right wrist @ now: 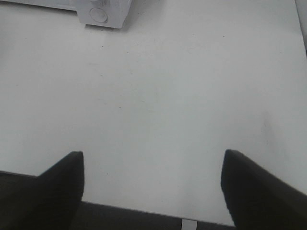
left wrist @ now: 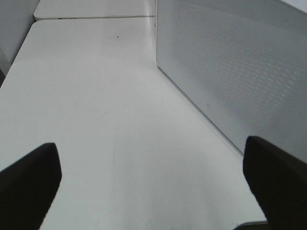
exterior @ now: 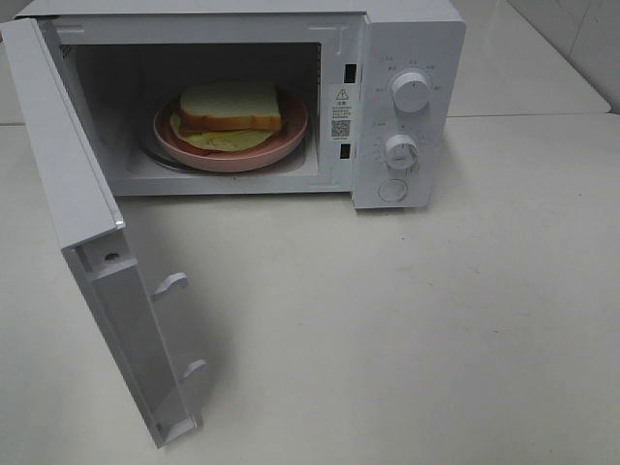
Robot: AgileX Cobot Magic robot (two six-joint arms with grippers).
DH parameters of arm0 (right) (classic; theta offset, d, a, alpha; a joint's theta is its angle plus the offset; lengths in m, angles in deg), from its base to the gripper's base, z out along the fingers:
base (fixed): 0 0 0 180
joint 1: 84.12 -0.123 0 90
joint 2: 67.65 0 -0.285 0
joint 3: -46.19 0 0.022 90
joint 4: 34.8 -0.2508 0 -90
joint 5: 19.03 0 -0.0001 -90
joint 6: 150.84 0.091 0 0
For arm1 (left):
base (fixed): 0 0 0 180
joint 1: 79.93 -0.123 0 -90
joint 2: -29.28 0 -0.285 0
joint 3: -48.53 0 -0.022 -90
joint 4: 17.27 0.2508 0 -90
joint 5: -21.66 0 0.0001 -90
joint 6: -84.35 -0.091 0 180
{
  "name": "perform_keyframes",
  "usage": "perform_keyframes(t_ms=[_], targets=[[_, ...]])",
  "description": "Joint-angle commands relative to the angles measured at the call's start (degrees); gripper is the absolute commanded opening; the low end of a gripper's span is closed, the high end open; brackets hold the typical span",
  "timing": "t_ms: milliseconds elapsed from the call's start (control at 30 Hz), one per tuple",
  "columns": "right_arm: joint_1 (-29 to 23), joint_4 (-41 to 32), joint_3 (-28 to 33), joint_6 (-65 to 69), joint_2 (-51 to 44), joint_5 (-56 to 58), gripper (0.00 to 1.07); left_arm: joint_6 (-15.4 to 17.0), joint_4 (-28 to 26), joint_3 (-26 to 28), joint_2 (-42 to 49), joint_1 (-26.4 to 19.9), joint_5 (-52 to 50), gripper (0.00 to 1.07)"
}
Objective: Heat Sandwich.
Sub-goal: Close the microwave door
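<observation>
The sandwich [exterior: 231,108] is sitting on a pink plate [exterior: 235,161] inside the white microwave [exterior: 407,39], thick white bread on top and a yellow-green layer peeking out beneath it. The microwave's door [exterior: 68,194] is hanging wide open, swung out over the pale tabletop [exterior: 436,320] towards the front on the left side. On the control panel, the upper knob [exterior: 411,92] and the lower knob [exterior: 399,149] are standing one above the other, with a round button [exterior: 392,190] just under them. Neither arm is showing in the high view. In its own wrist view, the left tool [left wrist: 151,160] is hovering over bare tabletop just beside the door's dotted panel, its dark fingers [left wrist: 33,182] spread wide and gripping nothing. The right tool [right wrist: 153,160] is likewise hanging above bare tabletop, well apart from the microwave's front corner, its fingers [right wrist: 254,187] parted broadly with nothing between them.
</observation>
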Motion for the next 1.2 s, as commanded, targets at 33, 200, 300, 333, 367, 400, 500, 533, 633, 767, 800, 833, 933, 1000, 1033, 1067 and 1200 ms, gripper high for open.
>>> perform_keyframes(t_ms=[33, 200, 300, 333, 367, 400, 500, 533, 633, 767, 800, 833, 933, 1000, 1033, 1067, 1200], targets=[[2.18, 0.29, 2.35, 0.52, -2.86, 0.34, 0.76, 0.06, 0.00, -0.11, 1.49, 0.17, -0.23, 0.98], [4.64, 0.29, 6.76, 0.52, -7.05, 0.29, 0.76, 0.06, 0.00, -0.11, 1.49, 0.17, -0.23, 0.98], [5.16, 0.17, 9.40, 0.69, -9.00, -0.46, 0.76, 0.06, 0.00, -0.11, 1.49, 0.17, -0.23, 0.98], [5.16, 0.11, 9.63, 0.69, -9.63, -0.86, 0.76, 0.06, 0.00, -0.11, 1.49, 0.17, -0.23, 0.98], [5.16, 0.00, 9.68, 0.92, -10.83, -2.23, 0.76, 0.06, 0.00, -0.11, 1.49, 0.17, -0.23, 0.98], [5.16, 0.00, 9.68, 0.92, -10.83, -2.23, 0.76, 0.06, 0.00, -0.11, 1.49, 0.17, -0.23, 0.98], [5.16, 0.06, 10.03, 0.92, -12.72, -4.18, 0.76, 0.06, 0.00, -0.11, 1.49, 0.17, -0.23, 0.98], [5.16, 0.06, 10.03, 0.92, -12.72, -4.18, 0.76, 0.06, 0.00, -0.11, 1.49, 0.17, -0.23, 0.98], [5.16, 0.00, 11.92, 0.97, -15.53, -7.51, 0.76, 0.06, 0.00, -0.11, 1.49, 0.17, -0.23, 0.98], [5.16, 0.23, 11.92, 1.15, -17.13, -7.51, 0.76, 0.06, 0.00, -0.11, 1.49, 0.17, -0.23, 0.98], [5.16, 0.17, 11.92, 1.15, -17.13, -7.51, 0.76, 0.06, 0.00, -0.11, 1.49, 0.17, -0.23, 0.98], [5.16, 0.17, 11.92, 1.15, -17.13, -7.51, 0.76, 0.06, 0.00, -0.11, 1.38, 0.17, -0.23, 0.98], [5.16, 0.17, 11.92, 1.15, -17.13, -7.51, 0.76, 0.06, 0.00, -0.11, 1.32, 0.17, -0.23, 0.98], [5.16, 0.17, 11.92, 1.15, -17.13, -7.51, 0.76, 0.06, 0.00, -0.11, 1.32, 0.17, -0.23, 0.98], [5.16, 0.17, 11.92, 1.15, -17.13, -7.51, 0.76, 0.06, 0.00, -0.11, 1.32, 0.17, -0.23, 0.98], [5.16, 0.17, 11.92, 1.15, -17.13, -7.51, 0.76, 0.06, 0.00, -0.11, 1.32, 0.17, -0.23, 0.98], [5.16, 0.17, 11.92, 1.15, -17.13, -7.51, 0.76, 0.06, 0.00, -0.11, 1.32, 0.17, -0.23, 0.98]])
